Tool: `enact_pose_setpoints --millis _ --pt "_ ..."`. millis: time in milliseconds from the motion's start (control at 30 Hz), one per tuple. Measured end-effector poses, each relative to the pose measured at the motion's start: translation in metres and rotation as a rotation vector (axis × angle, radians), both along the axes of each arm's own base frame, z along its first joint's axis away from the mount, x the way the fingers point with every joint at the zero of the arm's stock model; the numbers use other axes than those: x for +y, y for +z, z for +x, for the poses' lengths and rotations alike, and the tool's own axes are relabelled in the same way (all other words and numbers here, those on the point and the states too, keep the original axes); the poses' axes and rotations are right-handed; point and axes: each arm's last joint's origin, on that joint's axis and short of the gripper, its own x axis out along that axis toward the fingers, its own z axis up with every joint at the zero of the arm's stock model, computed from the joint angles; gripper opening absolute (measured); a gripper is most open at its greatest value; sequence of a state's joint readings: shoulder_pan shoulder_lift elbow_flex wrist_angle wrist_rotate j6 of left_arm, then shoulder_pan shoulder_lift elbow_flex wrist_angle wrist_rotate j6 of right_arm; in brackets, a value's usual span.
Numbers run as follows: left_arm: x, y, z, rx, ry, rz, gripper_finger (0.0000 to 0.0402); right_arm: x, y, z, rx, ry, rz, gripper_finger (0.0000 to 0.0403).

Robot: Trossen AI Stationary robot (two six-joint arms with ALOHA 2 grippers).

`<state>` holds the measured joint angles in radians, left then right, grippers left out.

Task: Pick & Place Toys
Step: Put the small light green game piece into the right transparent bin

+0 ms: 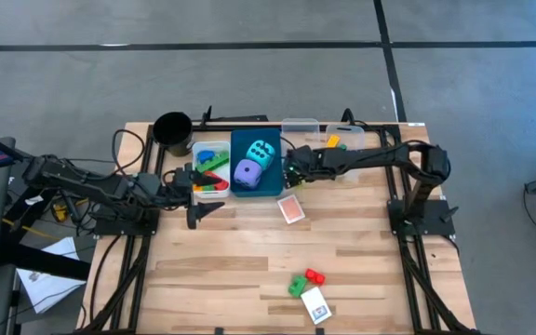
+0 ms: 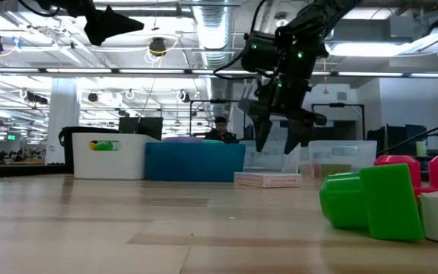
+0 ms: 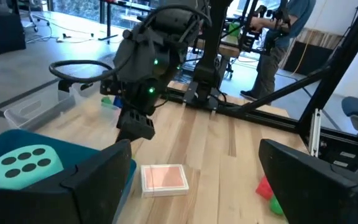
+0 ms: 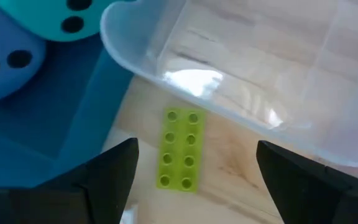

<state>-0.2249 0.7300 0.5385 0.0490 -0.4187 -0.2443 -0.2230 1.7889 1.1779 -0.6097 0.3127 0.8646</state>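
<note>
A lime-green flat brick [image 4: 180, 149] lies on the table between the blue bin [image 4: 36, 118] and a clear bin [image 4: 260, 74]. My right gripper [image 4: 196, 163] is open above it, fingers pointing down on either side, not touching; it also shows in the high view [image 1: 291, 172] and the low view [image 2: 280, 135]. My left gripper [image 1: 203, 192] is open and empty, raised beside the white bin [image 1: 209, 167]. The blue bin [image 1: 256, 164] holds a cyan die [image 1: 263, 152] and a purple die [image 1: 247, 172]. A card [image 1: 291, 209] lies flat near the bins.
A black cup [image 1: 172, 128] stands at the far left of the bin row. The white bin holds several bricks. Green and red bricks [image 1: 303, 281] and another card [image 1: 314, 305] lie near the table's near edge. Bare wood lies between them and the bins.
</note>
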Motion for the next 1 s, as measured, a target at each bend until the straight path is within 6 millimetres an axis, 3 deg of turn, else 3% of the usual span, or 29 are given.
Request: enact_pose_setpoints --millis 333,833,1000 --pt "0.000 0.000 0.000 -0.001 0.000 -0.001 0.0346 0.003 -0.022 -0.006 -0.052 -0.009 0.032 0.0321" --pt "0.000 0.000 0.000 -0.001 0.000 -0.001 0.0346 0.005 -0.027 -0.009 -0.043 -0.012 0.013 0.0321" --pt "0.000 0.000 0.000 -0.001 0.000 -0.001 0.0346 0.006 -0.041 -0.009 0.027 -0.026 -0.001 0.0321"
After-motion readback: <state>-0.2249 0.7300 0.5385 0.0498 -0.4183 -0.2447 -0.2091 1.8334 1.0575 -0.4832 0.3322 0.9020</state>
